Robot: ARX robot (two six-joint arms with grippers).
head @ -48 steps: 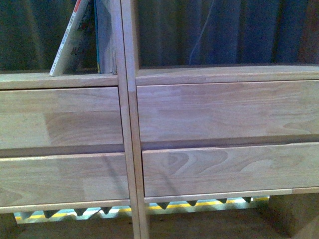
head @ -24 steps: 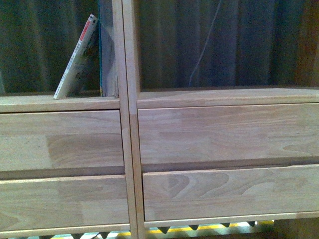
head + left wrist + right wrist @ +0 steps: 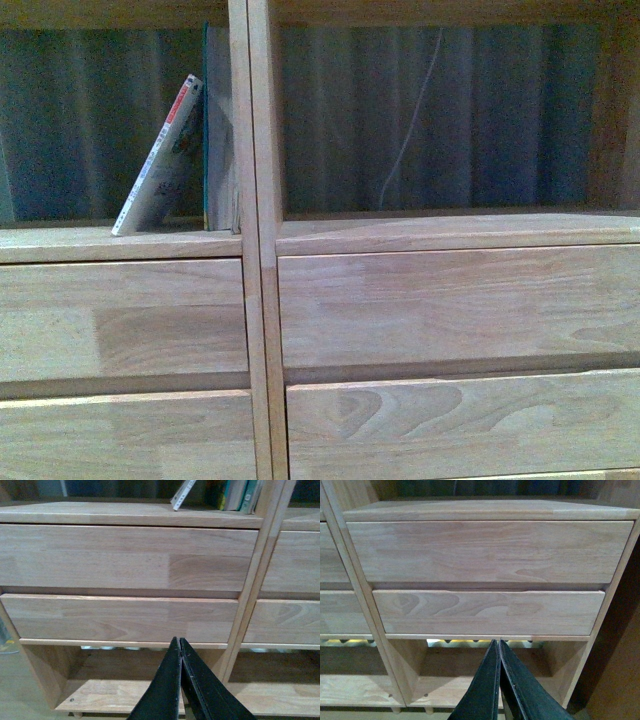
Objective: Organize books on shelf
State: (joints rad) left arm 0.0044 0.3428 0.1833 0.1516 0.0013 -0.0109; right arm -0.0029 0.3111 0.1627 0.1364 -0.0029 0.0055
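Observation:
The light wood shelf fills the front view, split by a vertical divider. In its left compartment a thin white magazine-like book with a red-and-white spine leans to the right against a taller teal-edged book that stands at the divider. Both show at the top of the left wrist view, the white book and the teal one. My left gripper is shut and empty, low before the left column. My right gripper is shut and empty, low before the right column.
The right compartment holds no books; a thin cord hangs behind it. Wide plank fronts sit below both compartments. An open bottom shelf lies near the floor. A darker wooden panel stands right of the unit.
The front view has risen: the shelf board and books now sit lower in the picture, and the top of the compartment shows. The books keep their lean.

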